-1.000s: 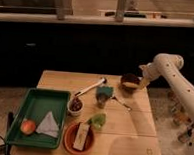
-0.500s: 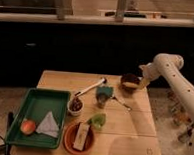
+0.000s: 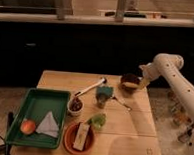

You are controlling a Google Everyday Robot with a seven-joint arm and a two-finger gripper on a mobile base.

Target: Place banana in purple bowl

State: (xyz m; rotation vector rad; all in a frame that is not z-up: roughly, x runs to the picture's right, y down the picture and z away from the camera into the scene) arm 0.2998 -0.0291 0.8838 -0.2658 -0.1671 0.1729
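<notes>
The purple bowl (image 3: 129, 80) is a small dark round bowl at the far right of the wooden table (image 3: 127, 129). The banana (image 3: 131, 86), a small pale yellow piece, lies at the bowl's front rim, right under the gripper. My gripper (image 3: 142, 81) sits at the end of the white arm, just right of the bowl and above the table. I cannot tell whether the banana rests in the bowl or is held.
A green tray (image 3: 36, 105) at the left holds a red-orange fruit (image 3: 27, 126) and a white napkin (image 3: 48, 125). An orange dish (image 3: 69, 140) holds a tan block (image 3: 80, 136). A white bowl (image 3: 75, 105), a teal cup (image 3: 104, 93), a green object (image 3: 97, 121) and utensils stand mid-table.
</notes>
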